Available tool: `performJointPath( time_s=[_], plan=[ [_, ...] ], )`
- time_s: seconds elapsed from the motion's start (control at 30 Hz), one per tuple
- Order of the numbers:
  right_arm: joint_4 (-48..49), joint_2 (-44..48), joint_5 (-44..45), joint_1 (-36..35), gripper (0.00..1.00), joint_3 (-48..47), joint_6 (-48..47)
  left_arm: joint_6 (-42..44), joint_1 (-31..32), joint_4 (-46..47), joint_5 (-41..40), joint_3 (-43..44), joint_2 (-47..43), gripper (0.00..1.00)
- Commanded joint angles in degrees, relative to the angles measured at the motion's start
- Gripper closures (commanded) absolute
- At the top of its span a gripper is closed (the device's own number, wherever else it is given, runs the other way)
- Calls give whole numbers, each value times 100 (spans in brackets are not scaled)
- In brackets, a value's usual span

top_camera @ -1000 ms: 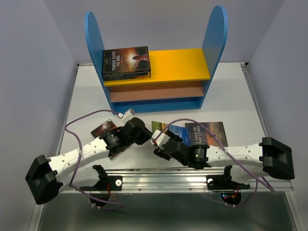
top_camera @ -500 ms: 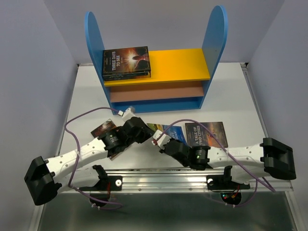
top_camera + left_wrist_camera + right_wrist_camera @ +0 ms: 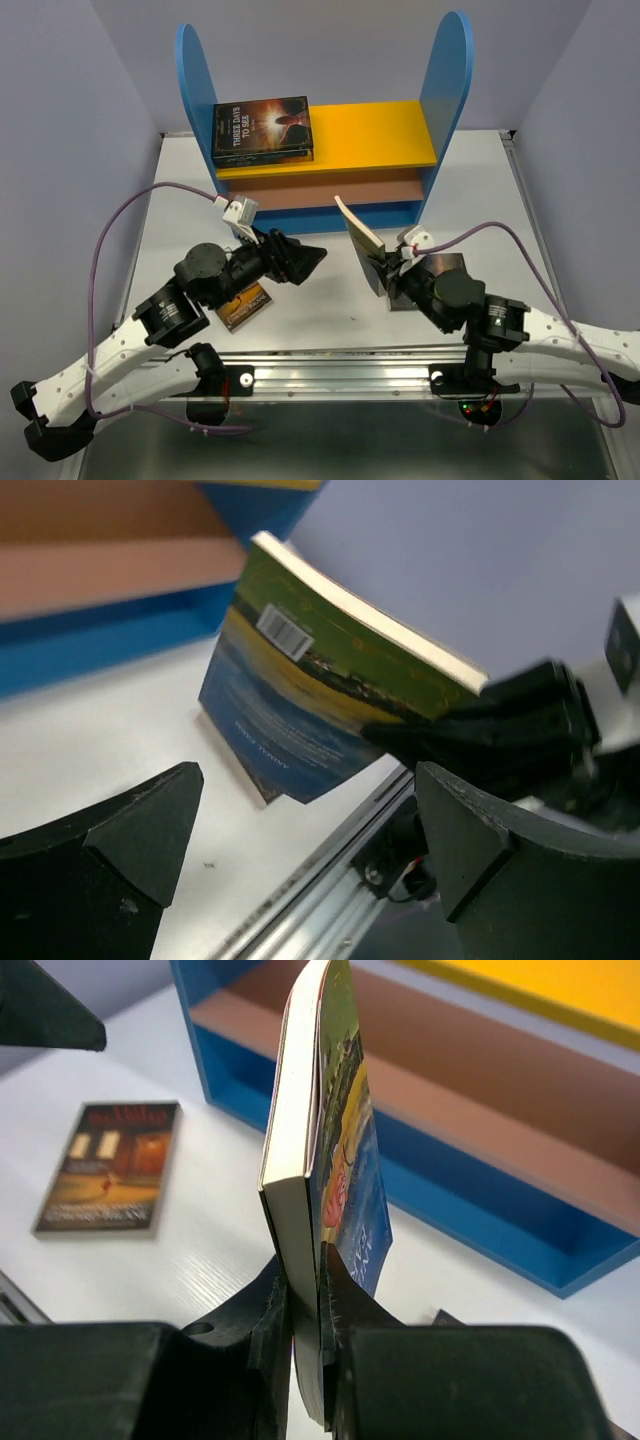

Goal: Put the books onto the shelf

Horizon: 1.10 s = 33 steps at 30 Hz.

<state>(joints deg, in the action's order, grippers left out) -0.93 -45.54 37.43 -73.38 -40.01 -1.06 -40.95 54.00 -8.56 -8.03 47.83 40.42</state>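
Observation:
The shelf (image 3: 380,135) stands at the back, with a dark book (image 3: 262,130) lying on its orange top board. My right gripper (image 3: 305,1290) is shut on a green-and-blue book (image 3: 310,1140), held on edge above the table in front of the shelf's lower boards (image 3: 480,1110). In the top view that book (image 3: 362,245) tilts up between the two grippers. My left gripper (image 3: 308,780) is open and holds nothing; it faces the book's back cover (image 3: 310,680) from the left. An orange-brown book (image 3: 243,305) lies flat by the left arm. A dark book (image 3: 450,262) shows partly under the right arm.
A metal rail (image 3: 340,365) runs along the near table edge under both arms. Purple cables (image 3: 120,215) loop off each wrist. Grey walls close in the table on the left, right and back.
The green-and-blue book has gone from lying on the table to standing on edge in my right gripper, nearer the shelf. My left gripper has opened and risen.

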Motion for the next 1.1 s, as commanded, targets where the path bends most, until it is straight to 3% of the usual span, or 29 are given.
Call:
performJointPath(
  time_s=[0.0,0.07,0.13,0.27,0.5,0.7,0.83,1.07],
  plan=[
    [-159,370,-814,8,99,-937,422,2965,32,1363,1721,-150,-350,1],
    [-616,388,-1445,8,99,-1236,562,3722,32,1933,2539,-553,-482,1],
    [-995,344,-1712,8,99,-1709,694,4389,23,2112,2491,-687,-684,1],
    [-1611,361,-2632,8,99,-2230,1212,4841,23,2227,2481,-907,-913,1],
    [-2384,19,-3987,8,99,-3055,1889,4702,-12,2525,2684,-1425,-1195,1],
    [-2746,62,-4199,8,99,-3312,2074,4640,-73,2675,2850,-1514,-1195,1],
    [-2702,116,-4332,8,99,-3277,1961,4474,-82,3279,3972,-1575,-976,1],
    [-2535,54,-4500,8,99,-3399,1828,4332,-82,3720,4773,-1365,-97,1]
  ],
)
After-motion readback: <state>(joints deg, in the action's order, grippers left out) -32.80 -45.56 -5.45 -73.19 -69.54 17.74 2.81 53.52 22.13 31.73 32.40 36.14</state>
